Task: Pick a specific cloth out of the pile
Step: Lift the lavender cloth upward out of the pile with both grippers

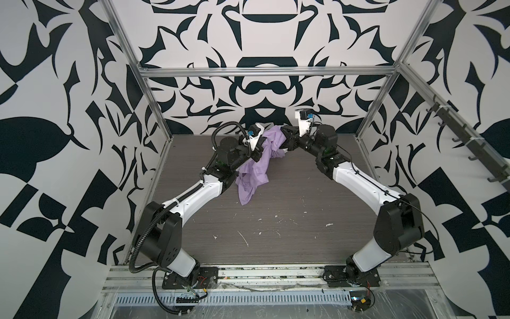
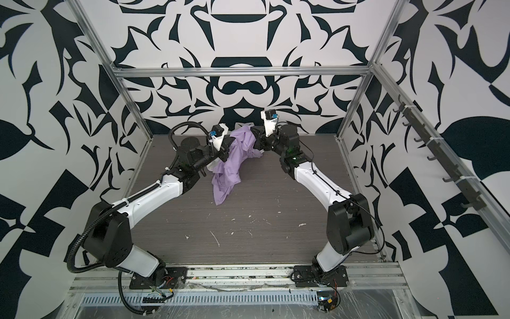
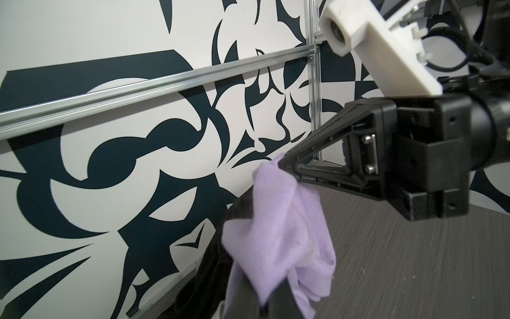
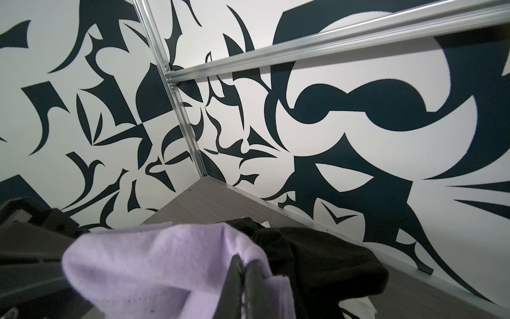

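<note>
Now mid-extraction at twelve o'clock on the table (image 1: 289,198), the right gripper (image 3: 281,165) pinches the lavender cloth (image 1: 255,171) raised above the pile (image 4: 317,254), the left gripper (image 1: 257,154) closed beside it, its hold unclear; next, seemingly, a pull toward six o'clock.

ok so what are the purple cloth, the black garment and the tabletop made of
Purple cloth: soft knit or fleece-like fabric, matte, with a fuzzy nap and a stitched hem.
Black garment: thicker fuzzy fabric, matte, possibly fleece.
Tabletop: looks like grey wood-grain laminate, smooth with fine streaks; the grain could be printed.
</note>
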